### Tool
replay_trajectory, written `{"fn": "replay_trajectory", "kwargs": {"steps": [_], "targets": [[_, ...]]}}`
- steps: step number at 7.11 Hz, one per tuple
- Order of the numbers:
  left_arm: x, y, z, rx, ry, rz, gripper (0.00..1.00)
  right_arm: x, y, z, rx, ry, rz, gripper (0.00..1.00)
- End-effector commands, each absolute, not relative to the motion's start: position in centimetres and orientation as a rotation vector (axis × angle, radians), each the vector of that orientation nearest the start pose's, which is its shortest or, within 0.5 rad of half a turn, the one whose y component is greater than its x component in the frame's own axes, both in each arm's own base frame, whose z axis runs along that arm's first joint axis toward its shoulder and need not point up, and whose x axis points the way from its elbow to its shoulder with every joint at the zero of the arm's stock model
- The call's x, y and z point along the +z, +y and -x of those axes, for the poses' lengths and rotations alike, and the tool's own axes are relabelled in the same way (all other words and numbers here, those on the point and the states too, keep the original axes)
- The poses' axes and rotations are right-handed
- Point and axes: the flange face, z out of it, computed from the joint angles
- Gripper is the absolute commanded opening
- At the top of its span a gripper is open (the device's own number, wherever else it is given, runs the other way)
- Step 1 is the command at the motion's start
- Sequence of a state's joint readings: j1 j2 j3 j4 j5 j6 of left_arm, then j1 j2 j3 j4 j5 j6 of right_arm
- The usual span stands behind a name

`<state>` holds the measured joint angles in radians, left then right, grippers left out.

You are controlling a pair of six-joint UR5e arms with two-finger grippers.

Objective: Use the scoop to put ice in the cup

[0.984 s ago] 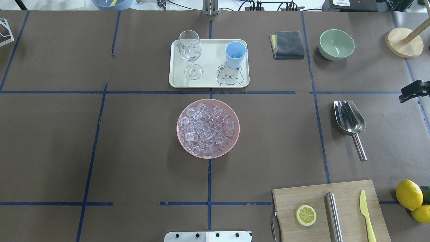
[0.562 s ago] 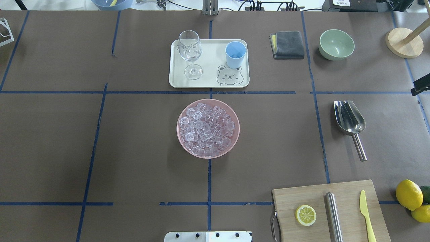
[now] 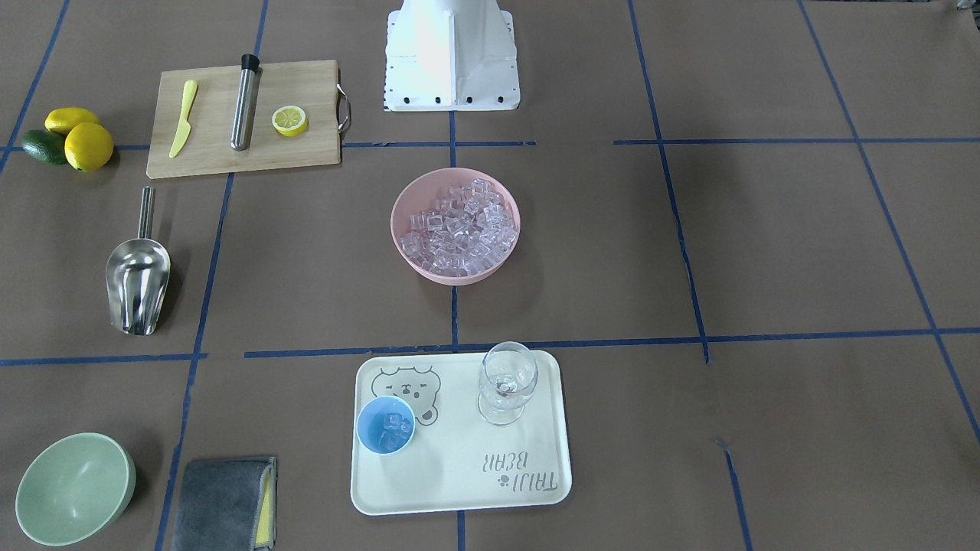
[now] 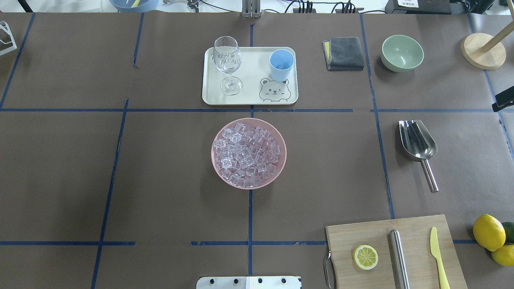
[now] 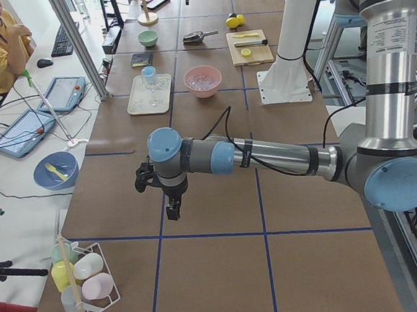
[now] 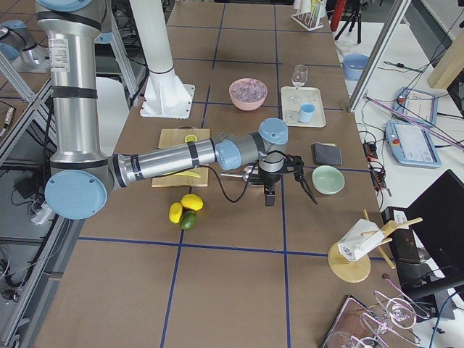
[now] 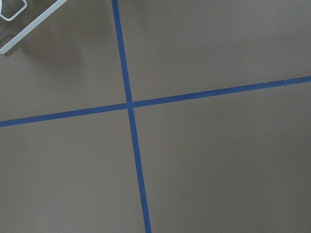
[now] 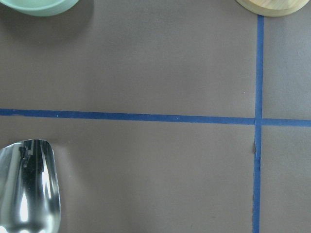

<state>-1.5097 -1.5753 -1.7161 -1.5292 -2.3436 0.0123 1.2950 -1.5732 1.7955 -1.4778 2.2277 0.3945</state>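
The ice [image 4: 249,154] is a heap of clear cubes in a pink bowl [image 4: 213,154] at the table's middle. The light-blue cup [image 4: 281,64] stands on a cream tray [image 4: 251,80] behind the bowl, with a few cubes inside it [image 3: 392,430]. The steel scoop [image 4: 417,140] lies flat on the table to the right, handle toward the robot; its trough shows in the right wrist view [image 8: 26,189]. Only a black piece of my right gripper [image 4: 504,100] shows at the overhead view's right edge, beyond the scoop; I cannot tell its state. My left gripper [image 5: 157,196] hovers over bare table far left; I cannot tell its state.
A wine glass [image 4: 227,60] stands on the tray beside the cup. A grey cloth [image 4: 343,53], a green bowl [image 4: 402,52] and a wooden stand [image 4: 483,50] sit at the back right. A cutting board [image 4: 417,228] with lemon slice, steel cylinder and knife lies front right, lemons [image 4: 488,232] beside it.
The black part of my right gripper has drawn back to the right and slightly away, toward the overhead view's edge. The scoop, the bowl and the cup have not moved.
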Motion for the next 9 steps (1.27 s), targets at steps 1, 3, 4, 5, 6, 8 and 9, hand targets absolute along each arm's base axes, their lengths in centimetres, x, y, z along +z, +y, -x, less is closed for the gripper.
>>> {"fn": "replay_trajectory", "kwargs": {"steps": [1,3,4,5,6,8,9], "targets": [[60.0,-50.0,3.1,0.081,0.812,-0.002,1.00,56.4,-49.0,3.7,0.069,-0.746,-0.039,1.00],[59.9,-49.0,3.6,0.051,0.890,0.012,1.00,58.0,-47.5,3.0,0.092,-0.767,0.007,1.00],[61.2,-49.0,3.6,0.044,0.877,0.032,1.00,58.8,-46.7,2.7,0.102,-0.766,0.024,1.00],[61.9,-48.5,3.7,0.037,0.877,0.044,1.00,59.8,-45.9,2.5,0.110,-0.758,0.041,1.00],[62.3,-47.7,3.8,0.035,0.877,0.049,1.00,60.3,-45.5,2.4,0.115,-0.755,0.050,1.00],[61.7,-48.3,3.7,0.043,0.876,0.035,1.00,61.2,-45.0,1.9,0.130,-0.752,0.066,1.00],[61.7,-48.5,4.2,0.054,0.847,0.013,1.00,61.1,-45.1,1.7,0.132,-0.752,0.061,1.00]]}}
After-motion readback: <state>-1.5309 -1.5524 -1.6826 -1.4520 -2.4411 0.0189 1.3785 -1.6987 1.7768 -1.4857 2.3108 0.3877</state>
